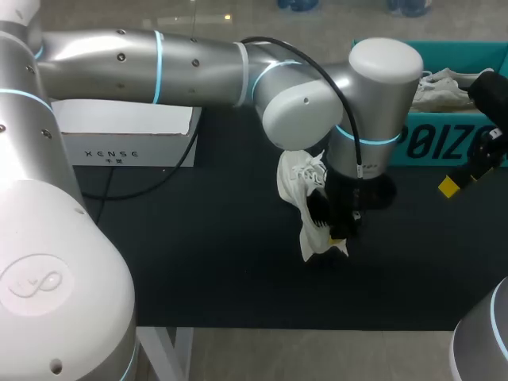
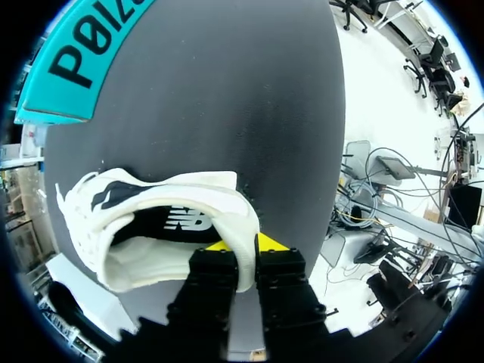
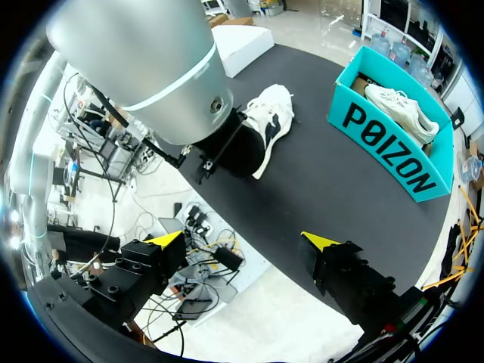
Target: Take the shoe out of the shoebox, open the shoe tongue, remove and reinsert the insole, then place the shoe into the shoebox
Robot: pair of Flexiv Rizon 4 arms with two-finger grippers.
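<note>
**A:** Head view first. Where's the shoe?

**B:** The shoe [image 1: 305, 202] is out of the shoebox [image 1: 444, 143], at the middle of the dark table [image 1: 198, 262]. The shoebox stands at the far right. The left arm [image 1: 198, 67] comes across from the left, and its wrist stands right over the shoe, with the left gripper [image 1: 340, 226] down at the shoe's right side.

**A:** Is it gripping?

**B:** Probably, but the wrist hides most of the fingers there.

**A:** What else is on the table?

**B:** A second shoe [image 1: 440, 87] lies in the shoebox, and a white box [image 1: 119, 131] sits at the far left. The right gripper [image 1: 456, 182] is just in front of the shoebox.

**A:** Left wrist view?

**B:** It's plain here. The left gripper [image 2: 240, 246] pinches the shoe's [image 2: 151, 219] white collar. One yellow tip is inside the opening and the other outside, both against the wall. The shoebox [image 2: 76, 53] is well ahead.

**A:** Right wrist view?

**B:** The right gripper [image 3: 240, 242] has its fingers spread wide with nothing between them. Ahead is the left arm [image 3: 144, 68] over the shoe [image 3: 271, 121]. Beyond is the shoebox [image 3: 393, 151], with the second shoe [image 3: 401, 110] inside.
</note>
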